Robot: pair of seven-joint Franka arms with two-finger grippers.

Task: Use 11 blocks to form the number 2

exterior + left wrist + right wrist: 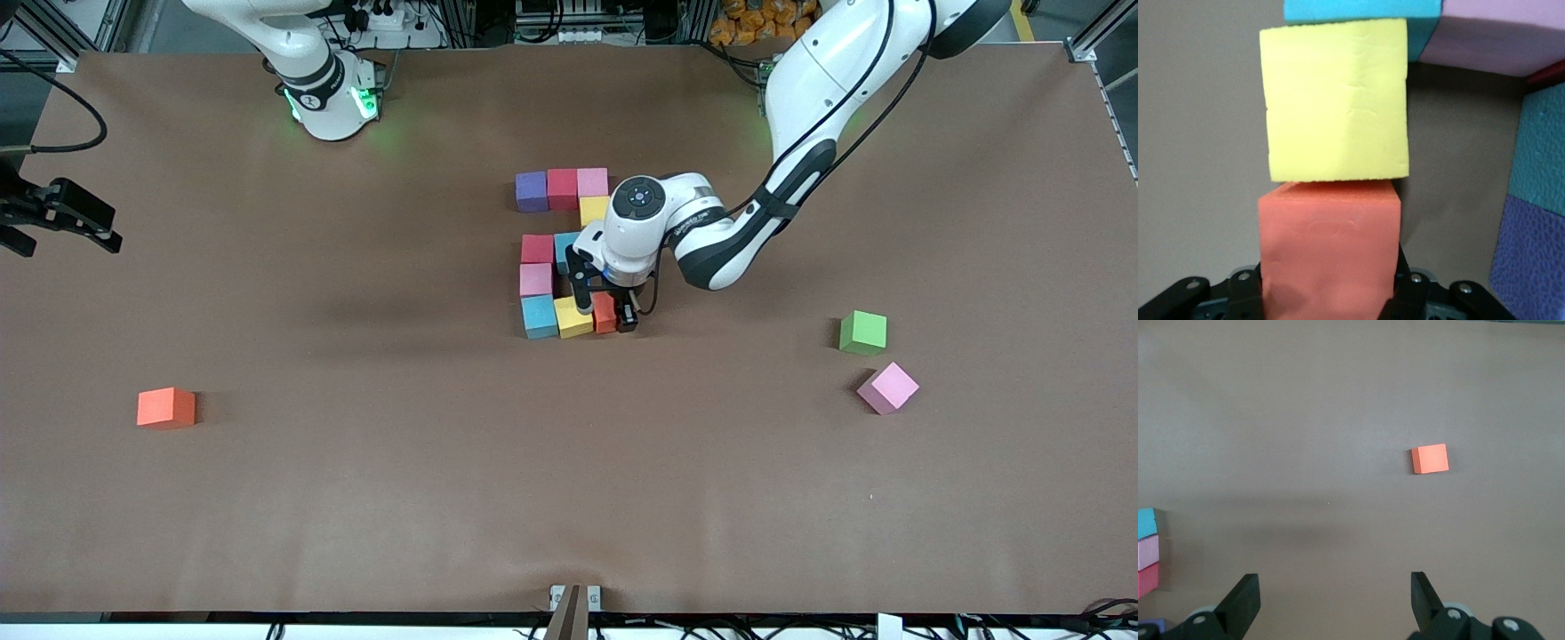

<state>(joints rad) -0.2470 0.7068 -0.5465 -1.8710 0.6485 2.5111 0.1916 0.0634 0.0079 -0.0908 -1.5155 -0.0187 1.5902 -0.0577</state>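
The left gripper (606, 313) is down in the middle of the brown bench (356, 498), its black fingers (1245, 293) straddling a small matte red-orange foam cube (1328, 250) set against the yellow foam cube (1337, 100) in the nearest row of the blocky number 2 (560, 253); whether they pinch or have just let go cannot be told. The dented faces suggest light, soft, grippy foam, best taken across two flat opposite sides with little squeeze. The right gripper (1331, 603) waits with fingers spread over the right arm's end, where an orange cube (165, 407) lies well in from the front edge.
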